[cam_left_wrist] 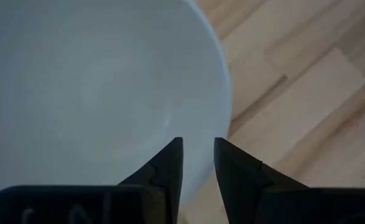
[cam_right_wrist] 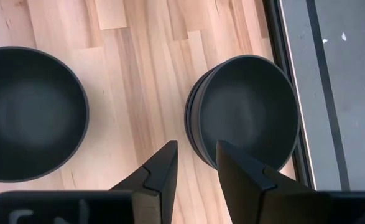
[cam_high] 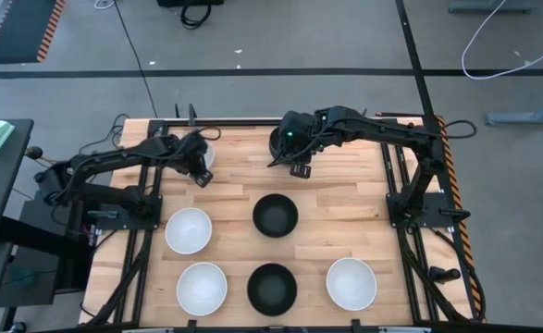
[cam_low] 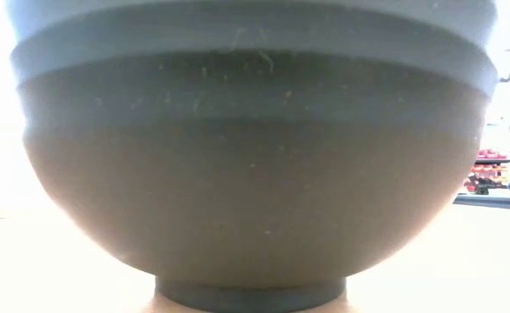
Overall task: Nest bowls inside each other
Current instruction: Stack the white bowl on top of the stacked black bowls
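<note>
Straddling a white bowl's (cam_left_wrist: 95, 87) rim at the table's (cam_high: 345, 203) 11 o'clock with the left gripper (cam_left_wrist: 198, 163), jaws narrow, likely for lifting. Hovering at 12 o'clock with the right gripper (cam_right_wrist: 196, 163), jaws narrow, well above the black stack. Leaving five loose bowls (cam_high: 276, 215) toward 6 o'clock.

- Table (cam_high: 345, 199): five single bowls in two rows.
- Middle row: bowl (cam_high: 188, 230) left, bowl (cam_high: 276, 215) centre.
- Front row: bowl (cam_high: 202, 288) left, bowl (cam_high: 272, 288) centre, bowl (cam_high: 351, 283) right.
- Back edge: nested stack (cam_right_wrist: 247, 112) under right gripper (cam_high: 299, 166); another bowl (cam_left_wrist: 89, 93) under left gripper (cam_high: 200, 176).
- Front-centre bowl sits right against the low camera.
</note>
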You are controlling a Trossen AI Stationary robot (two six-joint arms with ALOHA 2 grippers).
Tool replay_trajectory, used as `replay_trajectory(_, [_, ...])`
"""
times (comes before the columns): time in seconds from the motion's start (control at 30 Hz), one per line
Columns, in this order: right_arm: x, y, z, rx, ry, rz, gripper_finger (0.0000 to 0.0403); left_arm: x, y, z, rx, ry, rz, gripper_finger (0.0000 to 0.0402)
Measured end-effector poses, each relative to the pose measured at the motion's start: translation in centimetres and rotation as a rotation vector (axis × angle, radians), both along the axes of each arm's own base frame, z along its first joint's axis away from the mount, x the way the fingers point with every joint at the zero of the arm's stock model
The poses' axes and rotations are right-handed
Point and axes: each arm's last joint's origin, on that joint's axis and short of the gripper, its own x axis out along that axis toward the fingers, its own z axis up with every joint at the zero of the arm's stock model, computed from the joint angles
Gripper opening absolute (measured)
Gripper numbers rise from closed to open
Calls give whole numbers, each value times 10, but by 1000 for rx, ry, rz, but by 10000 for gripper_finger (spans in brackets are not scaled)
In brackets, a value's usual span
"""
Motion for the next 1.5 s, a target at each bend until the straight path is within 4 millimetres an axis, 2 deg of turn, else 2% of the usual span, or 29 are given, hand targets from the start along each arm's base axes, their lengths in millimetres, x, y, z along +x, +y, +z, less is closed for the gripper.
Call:
replay_trajectory(0.2, [0,0,0,0,1,0,119,4,4,-18,-57,106,9,102])
replay_trajectory(0.33, [0,0,0,0,1,1,119,8,6,-23,-61,115,5,103])
replay_trajectory(0.4, [0,0,0,-1,2,2,119,10,7,-19,-53,108,5,103])
replay_trajectory(0.67, [0,0,0,-1,1,3,119,27,12,17,36,45,-33,103])
replay_trajectory(0.83, [0,0,0,-1,2,3,119,30,11,23,64,132,-37,101])
replay_trajectory(1.23, [0,0,0,0,1,0,119,38,19,1,28,238,-30,103])
replay_trajectory(1.5, [0,0,0,0,2,1,119,43,23,-4,36,238,-49,101])
